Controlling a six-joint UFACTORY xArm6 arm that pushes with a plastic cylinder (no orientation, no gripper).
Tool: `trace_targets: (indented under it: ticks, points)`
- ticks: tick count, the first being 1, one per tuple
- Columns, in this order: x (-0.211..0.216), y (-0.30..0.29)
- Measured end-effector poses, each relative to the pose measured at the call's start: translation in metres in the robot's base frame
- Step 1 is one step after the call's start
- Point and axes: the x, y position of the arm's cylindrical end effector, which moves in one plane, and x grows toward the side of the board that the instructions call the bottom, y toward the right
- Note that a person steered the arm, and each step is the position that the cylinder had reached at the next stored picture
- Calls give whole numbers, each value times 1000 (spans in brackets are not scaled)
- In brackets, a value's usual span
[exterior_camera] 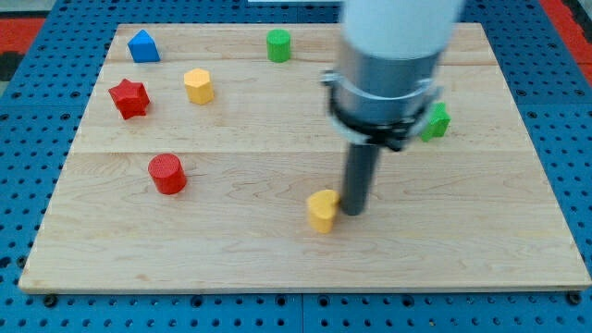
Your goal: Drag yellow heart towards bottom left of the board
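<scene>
The yellow heart point(322, 210) lies on the wooden board point(277, 268) a little below the middle. My tip point(354, 212) stands just to the heart's right, touching or nearly touching its side. The rod rises from there into the arm's wide grey body, which hides part of the board's upper right.
A red cylinder point(167, 173) sits at the left of the board. A red star point(129, 97), a yellow hexagon point(198, 86) and a blue block point(142, 45) lie at the upper left. A green cylinder point(278, 44) is at the top. A green star point(437, 121) shows partly behind the arm.
</scene>
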Motion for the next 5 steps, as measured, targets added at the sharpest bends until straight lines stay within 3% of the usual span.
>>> trace_targets:
  ticks: [2, 3, 5]
  points:
    - [28, -138]
    - [23, -94]
    - [39, -136]
